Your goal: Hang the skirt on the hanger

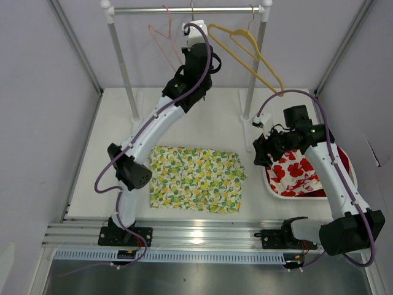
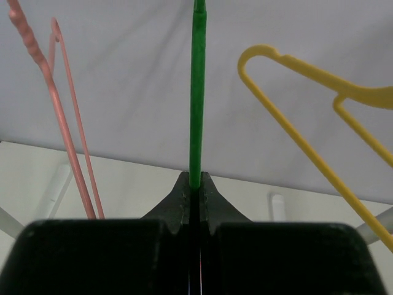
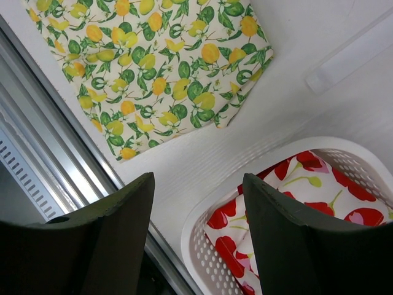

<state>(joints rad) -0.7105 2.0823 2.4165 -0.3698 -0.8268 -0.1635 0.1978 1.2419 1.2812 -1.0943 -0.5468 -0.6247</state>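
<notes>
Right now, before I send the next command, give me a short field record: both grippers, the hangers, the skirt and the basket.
left gripper: shut on green hanger, up at the rail
pink hanger: on the rail, untouched
yellow hanger: on the rail, untouched
right gripper: open, holding nothing, above the basket's edge
skirt: lemon print, flat on the table, not held
basket: white, holds red-flowered cloth
</notes>
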